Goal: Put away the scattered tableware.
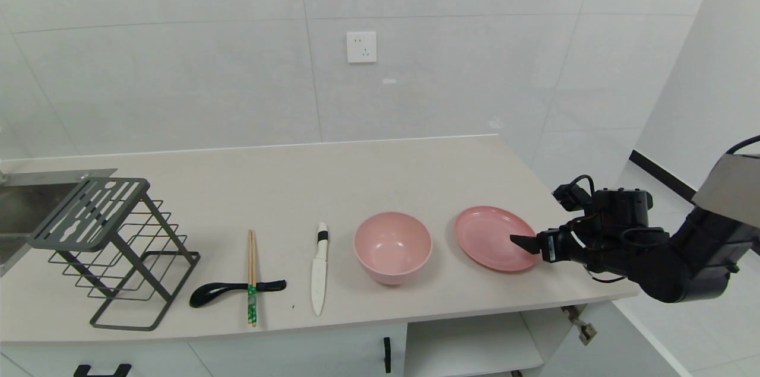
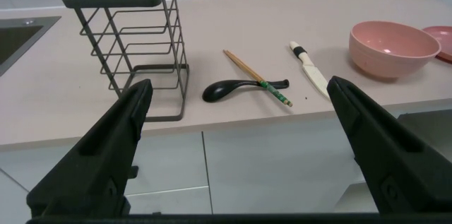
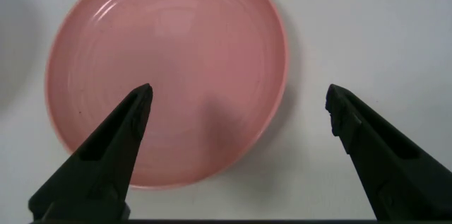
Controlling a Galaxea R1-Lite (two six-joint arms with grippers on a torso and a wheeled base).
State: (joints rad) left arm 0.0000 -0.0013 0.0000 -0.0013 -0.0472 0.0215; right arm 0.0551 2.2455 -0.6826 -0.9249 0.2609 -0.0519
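ok, right pincer (image 3: 239,97) is wide open and holds nothing. it hangs over the pink plate (image 3: 169,68), one finger above the plate's inside and the other past its rim over bare counter (image 1: 356,175); contact with the plate can't be told. the head view gives this pincer from the side with its tip at the plate's near rim, while the right wrist view gives the full spread of the jaws.

left pincer (image 2: 240,86) is also wide open and empty, off the counter's front edge and well apart from everything on it. its wrist view has the rack (image 2: 131,40), spoon (image 2: 236,88) and chopsticks (image 2: 258,77) ahead of it, with a sink (image 2: 18,33) corner beyond the rack.

going away from the right pincer past the plate: bowl (image 1: 392,243) just beside the plate, then the knife (image 1: 320,267), then the chopsticks lying across the spoon's handle, with the rack farthest.

count: one plate, one bowl, one knife, one black spoon, one pair of chopsticks, one rack.
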